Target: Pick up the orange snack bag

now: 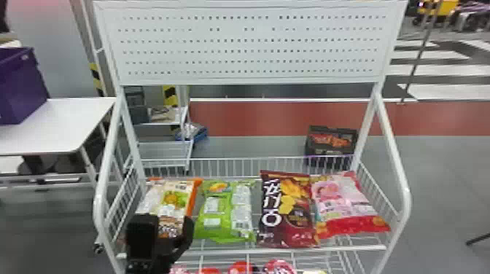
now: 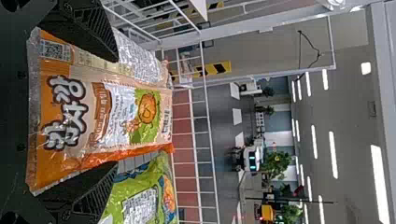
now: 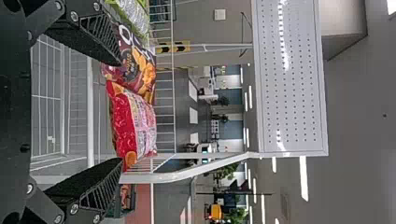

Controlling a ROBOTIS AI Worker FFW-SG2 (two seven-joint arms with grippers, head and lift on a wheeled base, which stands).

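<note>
At far left, a purple plastic bin (image 1: 23, 87) is standing on a white table (image 1: 62, 124), its contents hidden. Next, the black left gripper (image 2: 116, 112) is standing spread around the orange-and-cream plastic snack bag (image 2: 107, 112), which is lying in the left end of the white wire basket (image 1: 218, 251); reaching seems done, while closing and lifting are remaining. Rightward, the basket is also holding green (image 1: 224, 211), dark brown (image 1: 290, 211) and pink-and-red bags (image 1: 346, 204). Behind, a black crate (image 1: 328, 150) is holding orange-red packets (image 1: 330, 140). The black right gripper (image 3: 120, 112) is hanging spread and empty.
</note>
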